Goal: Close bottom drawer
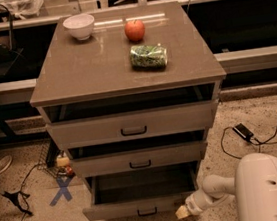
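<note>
- Gripper [183, 211] first: you will find it low in the frame, right of centre, just beside the right end of the bottom drawer's front panel.
- Whether it is released or clenched, you cannot tell from this view; nor can you tell whether its pale yellowish tip touches the panel.
- Your white arm [269, 187] fills the lower right corner and reaches leftward to that tip.
- Look at the bottom drawer [115, 210]: it is at the lower centre of the frame, pulled well out, with its dark inside showing behind the front panel.
- Its small dark bar handle [147, 211] sits at the centre of the panel, left of the gripper and apart from it.
- Above it you see the middle drawer [105, 164], out a little, with a dark gap along its top.
- The top drawer [90, 131] is also out a little, leaving a dark gap under the table [88, 68].
- On the table, toward the upper part of the frame, you have a white bowl [79, 26] at the back left, a red apple [134, 30] to its right, and a green can [148, 57] in front of the apple.
- On the speckled floor at the lower left you can see a blue X mark [62, 190].
- At the right, a black adapter [243, 131] lies on the floor with its cable trailing off toward the right edge.
</note>
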`<action>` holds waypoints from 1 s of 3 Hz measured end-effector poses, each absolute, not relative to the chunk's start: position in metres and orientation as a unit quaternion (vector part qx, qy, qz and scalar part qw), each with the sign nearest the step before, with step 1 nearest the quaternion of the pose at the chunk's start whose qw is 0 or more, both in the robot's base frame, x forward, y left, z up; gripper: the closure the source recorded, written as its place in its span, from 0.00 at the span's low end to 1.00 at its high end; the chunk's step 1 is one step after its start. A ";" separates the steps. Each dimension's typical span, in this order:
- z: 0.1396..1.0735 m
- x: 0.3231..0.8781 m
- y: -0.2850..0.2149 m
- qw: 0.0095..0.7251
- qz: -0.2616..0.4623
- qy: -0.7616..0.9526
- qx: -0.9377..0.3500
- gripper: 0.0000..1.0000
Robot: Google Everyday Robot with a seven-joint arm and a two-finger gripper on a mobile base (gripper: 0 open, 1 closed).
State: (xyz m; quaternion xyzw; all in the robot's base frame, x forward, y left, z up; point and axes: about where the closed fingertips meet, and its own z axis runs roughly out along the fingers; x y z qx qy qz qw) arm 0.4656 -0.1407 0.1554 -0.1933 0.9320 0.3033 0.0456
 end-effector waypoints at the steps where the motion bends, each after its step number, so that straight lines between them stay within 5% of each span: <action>1: 0.144 0.502 -0.165 0.092 0.246 0.952 -0.156 1.00; 3: 0.134 0.564 -0.183 0.172 0.196 0.960 -0.100 1.00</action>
